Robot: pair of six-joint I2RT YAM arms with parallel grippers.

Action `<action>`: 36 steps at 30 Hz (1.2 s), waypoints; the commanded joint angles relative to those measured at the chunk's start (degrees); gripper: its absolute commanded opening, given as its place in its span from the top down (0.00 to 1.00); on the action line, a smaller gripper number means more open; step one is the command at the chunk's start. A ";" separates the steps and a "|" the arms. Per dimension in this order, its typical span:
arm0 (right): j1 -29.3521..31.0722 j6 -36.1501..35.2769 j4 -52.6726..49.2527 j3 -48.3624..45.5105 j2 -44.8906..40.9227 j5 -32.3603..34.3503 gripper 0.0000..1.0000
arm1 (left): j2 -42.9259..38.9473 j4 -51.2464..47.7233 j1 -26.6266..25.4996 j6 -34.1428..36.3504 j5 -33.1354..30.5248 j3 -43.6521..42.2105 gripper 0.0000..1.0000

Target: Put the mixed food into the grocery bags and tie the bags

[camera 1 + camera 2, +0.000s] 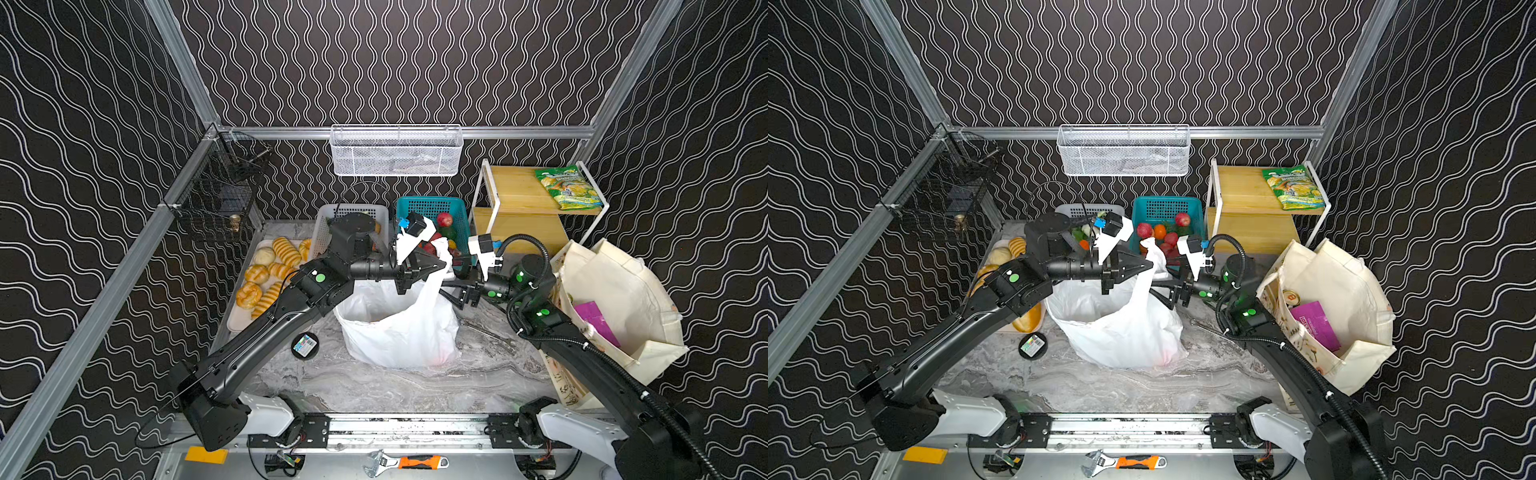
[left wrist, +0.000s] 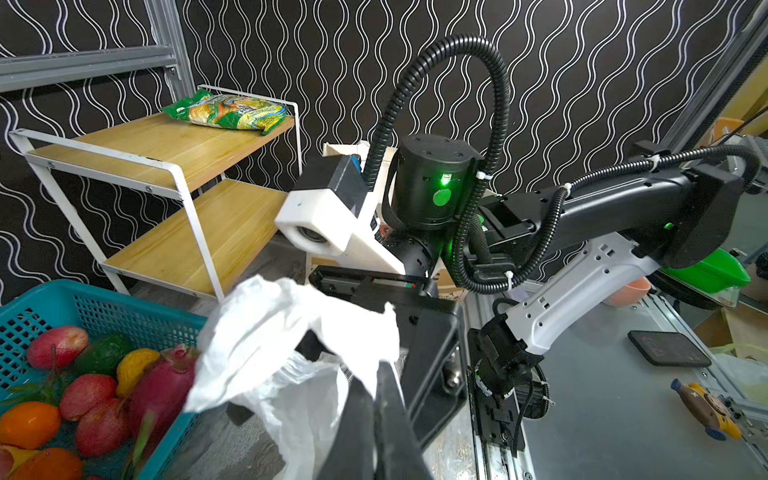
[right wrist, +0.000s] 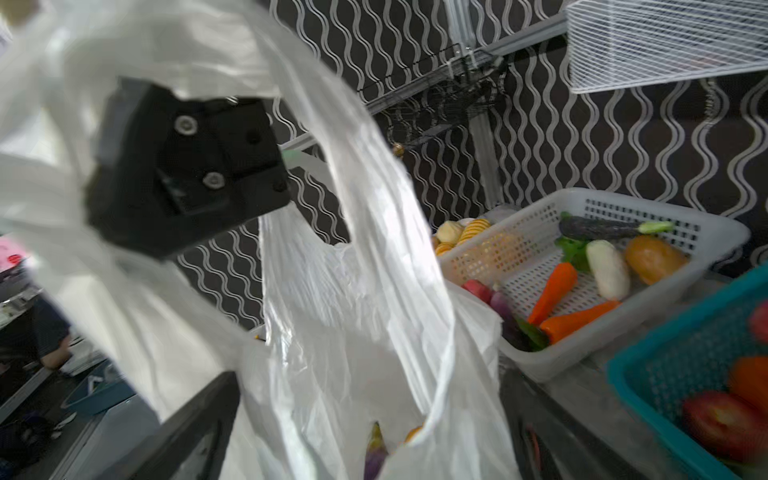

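— White plastic bag (image 1: 395, 332): where is it?
— Middle of the table (image 1: 415, 386), upright with its mouth open, in front of the teal basket (image 1: 432, 205) and the white basket (image 1: 328, 224). One handle (image 1: 432, 291) is lifted taut.
— Lifted by what?
— By the left gripper (image 1: 441, 262). Its fingers are pressed together, pinching the handle's top.
— And the right gripper (image 1: 444, 291)?
— Fingers spread wide, just beside the raised handle on the bag's right side. The right wrist view shows bag plastic between them, but they grip nothing.
— Anything inside?
— Something purple (image 3: 374, 455) low in the mouth, too hidden to name.
— The tote (image 1: 623, 291)?
— At the table's right edge, slumped open, with a purple packet (image 1: 598, 324) inside.
— Around that?
— Bread rolls (image 1: 286, 251) on a tray (image 1: 239, 322) at left, and a green packet (image 1: 567, 187) on the wooden shelf (image 1: 519, 195) behind the tote.
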 commanded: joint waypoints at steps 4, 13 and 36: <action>0.02 -4.34 -7.59 3.95 0.57 -0.21 0.26 | -0.68 0.74 0.06 1.26 -0.16 0.11 1.00; 0.00 -2.40 -7.47 2.66 -1.18 4.07 0.94 | 1.18 -2.77 0.04 -2.89 -1.99 3.55 0.67; 0.10 -4.20 -8.99 0.06 -5.29 6.17 0.94 | 9.28 -13.74 0.06 -13.05 -11.15 17.08 0.78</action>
